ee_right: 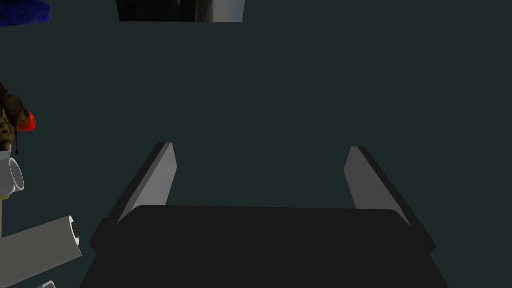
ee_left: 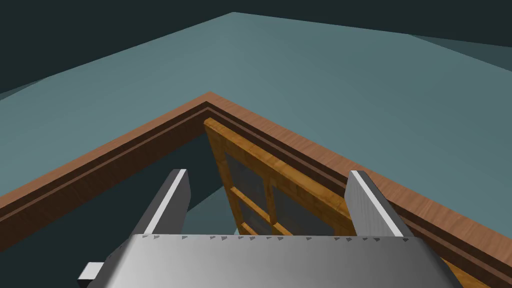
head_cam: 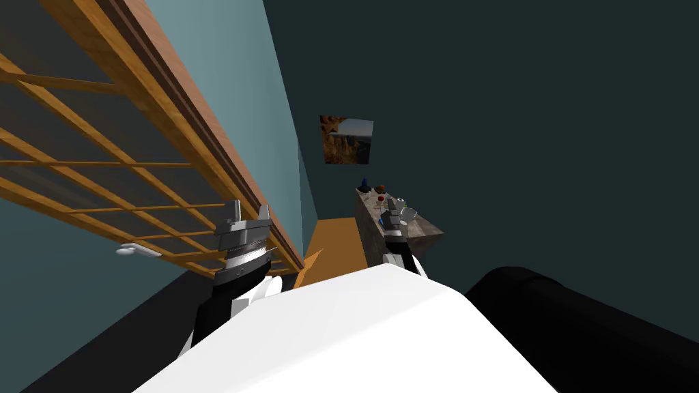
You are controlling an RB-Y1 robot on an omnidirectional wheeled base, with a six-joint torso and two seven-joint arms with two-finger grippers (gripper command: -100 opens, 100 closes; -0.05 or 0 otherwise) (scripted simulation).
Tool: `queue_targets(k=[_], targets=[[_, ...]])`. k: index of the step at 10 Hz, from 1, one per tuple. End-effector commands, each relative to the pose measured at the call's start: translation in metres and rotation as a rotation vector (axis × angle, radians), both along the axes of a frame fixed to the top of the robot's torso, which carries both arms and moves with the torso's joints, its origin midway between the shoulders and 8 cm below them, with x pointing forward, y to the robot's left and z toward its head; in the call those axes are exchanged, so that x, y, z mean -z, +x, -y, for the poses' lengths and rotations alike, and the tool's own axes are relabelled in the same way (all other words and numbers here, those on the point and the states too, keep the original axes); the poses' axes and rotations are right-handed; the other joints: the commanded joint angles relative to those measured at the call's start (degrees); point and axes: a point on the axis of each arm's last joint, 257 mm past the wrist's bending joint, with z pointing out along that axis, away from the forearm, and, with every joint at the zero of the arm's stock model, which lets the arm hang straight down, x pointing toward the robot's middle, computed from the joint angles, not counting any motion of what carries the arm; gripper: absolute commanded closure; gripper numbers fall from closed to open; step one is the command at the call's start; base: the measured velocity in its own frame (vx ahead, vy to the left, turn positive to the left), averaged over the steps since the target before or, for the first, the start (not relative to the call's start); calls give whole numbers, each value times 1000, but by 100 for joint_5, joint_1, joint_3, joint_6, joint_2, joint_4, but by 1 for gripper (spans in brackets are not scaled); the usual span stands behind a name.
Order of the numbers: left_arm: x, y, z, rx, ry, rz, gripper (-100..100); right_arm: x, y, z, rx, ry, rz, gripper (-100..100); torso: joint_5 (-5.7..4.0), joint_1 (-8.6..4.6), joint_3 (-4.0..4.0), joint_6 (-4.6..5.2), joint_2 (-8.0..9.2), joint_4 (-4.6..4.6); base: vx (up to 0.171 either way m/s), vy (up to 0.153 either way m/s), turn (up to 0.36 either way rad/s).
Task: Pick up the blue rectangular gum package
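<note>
I see 1 narrow grey-brown table (head_cam: pixel 372 242) standing along the dark wall. A blue package (head_cam: pixel 364 184) lies at its far end. Nearer me, 3 other things sit close together on top: a red-and-brown item (head_cam: pixel 380 198), a white roll (ee_right: pixel 40 247) and a white tube (ee_right: pixel 12 177).

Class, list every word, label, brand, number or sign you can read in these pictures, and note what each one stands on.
None can be read.
The blue thing on the counter: too small to show any print.
The wall picture: a landscape, no lettering.
The white roll: plain, no label.
</note>
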Motion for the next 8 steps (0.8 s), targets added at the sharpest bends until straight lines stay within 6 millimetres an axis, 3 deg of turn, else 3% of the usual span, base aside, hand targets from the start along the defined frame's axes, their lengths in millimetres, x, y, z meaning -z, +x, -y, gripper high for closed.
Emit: queue_targets(k=[1,8], targets=[[0,0,0,0,0,0,0,2,3,0,-22,-28,-16,-100,0,0,0,0,0,0,4,13,-31],[0,0,0,0,0,0,0,16,27,30,-78,-8,-135,-100,6,27,-12,1,-21,-5,30,55,-87]])
